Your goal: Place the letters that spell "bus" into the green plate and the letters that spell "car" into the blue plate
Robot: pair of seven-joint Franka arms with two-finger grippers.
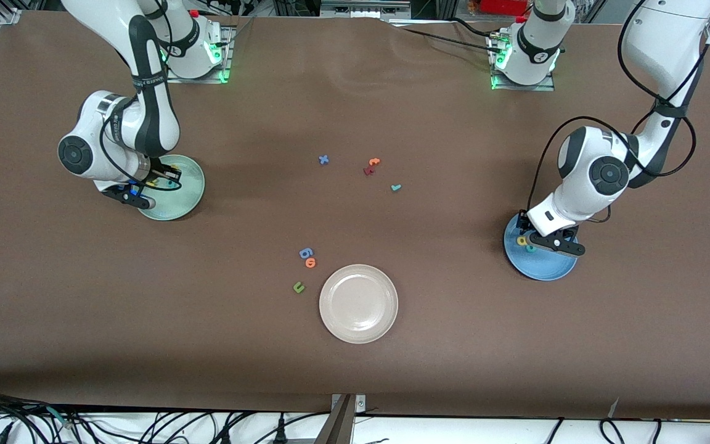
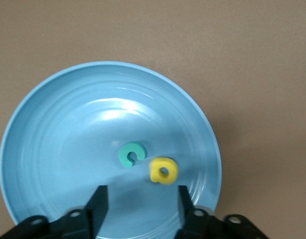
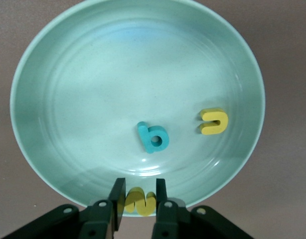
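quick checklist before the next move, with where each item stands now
1. Teal foam b and yellow foam u lying in the round mint-green plate: ok.
2. Yellow foam s released into that plate: not ok, it sits between the right hand fingers over the plate's edge.
3. Teal foam c and yellow foam a lying in the round blue plate: ok.
4. Left hand empty, fingers apart over the blue plate: ok.
5. Teal foam r in the blue plate: not ok, it lies on the brown table.
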